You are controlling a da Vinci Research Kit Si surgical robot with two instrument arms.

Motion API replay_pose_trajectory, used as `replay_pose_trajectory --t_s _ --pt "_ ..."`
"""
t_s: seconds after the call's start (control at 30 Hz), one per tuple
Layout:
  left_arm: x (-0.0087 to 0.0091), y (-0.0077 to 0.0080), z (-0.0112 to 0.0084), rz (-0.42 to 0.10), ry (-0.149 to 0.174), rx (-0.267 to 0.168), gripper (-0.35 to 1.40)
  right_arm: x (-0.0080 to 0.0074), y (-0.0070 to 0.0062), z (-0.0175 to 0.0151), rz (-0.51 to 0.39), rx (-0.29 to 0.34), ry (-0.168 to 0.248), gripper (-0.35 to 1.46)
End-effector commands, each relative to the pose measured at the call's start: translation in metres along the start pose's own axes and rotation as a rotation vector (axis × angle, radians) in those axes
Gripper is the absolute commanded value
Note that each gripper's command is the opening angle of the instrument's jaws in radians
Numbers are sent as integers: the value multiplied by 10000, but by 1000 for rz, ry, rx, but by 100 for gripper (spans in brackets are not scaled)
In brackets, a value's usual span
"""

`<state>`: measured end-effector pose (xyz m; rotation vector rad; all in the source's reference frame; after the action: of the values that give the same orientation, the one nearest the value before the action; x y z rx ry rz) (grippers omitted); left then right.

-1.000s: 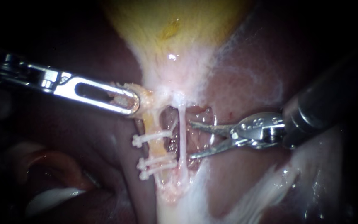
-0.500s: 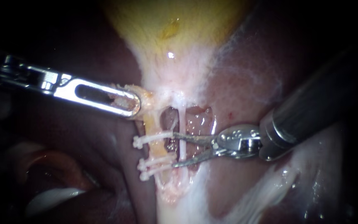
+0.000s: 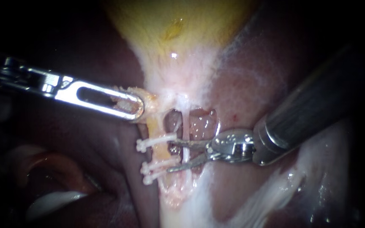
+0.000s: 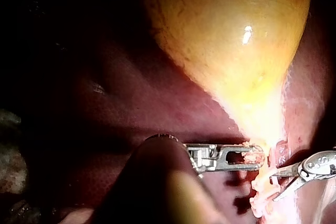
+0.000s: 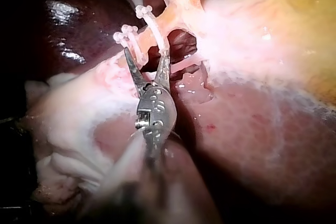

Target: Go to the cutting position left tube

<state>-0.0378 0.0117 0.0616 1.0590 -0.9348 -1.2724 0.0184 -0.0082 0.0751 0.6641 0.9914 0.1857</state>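
Note:
My left instrument [image 3: 128, 105] comes in from the left, its slotted jaws shut on tissue at the neck of the gallbladder [image 3: 178, 25]. Below that hold runs the yellowish left tube [image 3: 162, 148], with one white clip [image 3: 155, 141] higher up and two clips [image 3: 159, 168] lower down. My right instrument [image 3: 170, 156] has thin blades, open. They lie across the thin white right tube [image 3: 185, 122], and their tips reach the left tube between the upper and lower clips. The right wrist view shows the open blades [image 5: 147, 55] just short of the clips [image 5: 140, 30].
Dark red liver [image 3: 250, 84] surrounds the opened window behind the tubes. Pale fatty tissue [image 3: 191, 202] spreads below the clips. In the left wrist view the gallbladder [image 4: 236, 35] bulges above both instruments' tips [image 4: 247, 158].
My right instrument has moved left, its open blades passing over the right tube to reach the left tube between the clips. The left instrument holds still.

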Motion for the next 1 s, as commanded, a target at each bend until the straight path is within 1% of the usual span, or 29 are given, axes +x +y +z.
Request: replay_pose_trajectory --t_s 0.03,0.17,0.33,0.5,0.8,1.0 --pt "0 1 0 0 0 0 -35 1 0 1 0 4 6 140" --pt "-1 1 0 0 0 0 -35 5 0 3 10 32 39 142" --pt "-2 3 0 0 1 0 -35 9 -3 7 15 62 65 142" --pt "-2 5 0 1 1 0 -35 16 -2 12 31 91 97 142" --pt "-3 6 2 1 0 0 -35 25 -5 21 43 138 119 142" --pt "-5 7 3 1 0 0 -35 29 -5 32 50 164 118 140"
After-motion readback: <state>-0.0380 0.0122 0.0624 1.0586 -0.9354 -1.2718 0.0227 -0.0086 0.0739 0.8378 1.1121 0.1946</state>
